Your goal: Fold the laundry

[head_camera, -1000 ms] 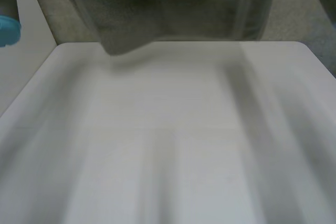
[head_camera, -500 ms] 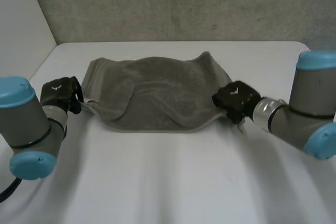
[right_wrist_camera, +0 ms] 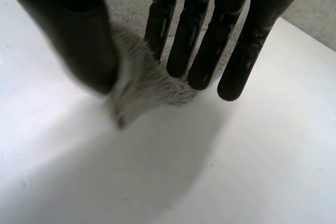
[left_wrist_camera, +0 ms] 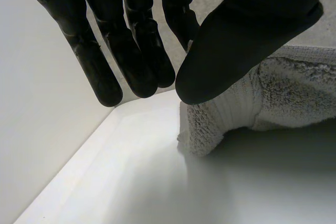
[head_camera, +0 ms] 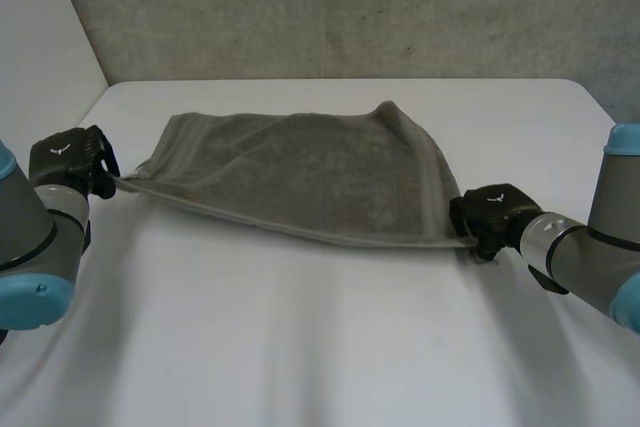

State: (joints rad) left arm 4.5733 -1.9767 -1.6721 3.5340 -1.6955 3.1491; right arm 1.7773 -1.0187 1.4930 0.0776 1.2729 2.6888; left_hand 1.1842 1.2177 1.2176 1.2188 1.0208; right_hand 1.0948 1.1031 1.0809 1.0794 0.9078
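A grey towel point(head_camera: 300, 172) is spread over the far half of the white table point(head_camera: 320, 347), with its near edge pulled taut and slightly raised between my two hands. My left hand point(head_camera: 70, 159) is at the towel's near left corner. In the left wrist view its thumb point(left_wrist_camera: 247, 40) lies over that towel corner point(left_wrist_camera: 220, 124). My right hand point(head_camera: 492, 215) is at the near right corner. In the right wrist view the towel corner point(right_wrist_camera: 144, 87) sits between the thumb point(right_wrist_camera: 79, 24) and the straight fingers point(right_wrist_camera: 231, 40).
A grey wall point(head_camera: 330, 7) runs behind the table's far edge. A pale wall point(head_camera: 40, 37) stands at the left. Bare tabletop lies in front of the towel, between my two arms.
A second ago the towel hung high, close to the camera. It then came down onto the table. Since then both hands have moved apart, only the right one nearer, pulling the near edge straight.
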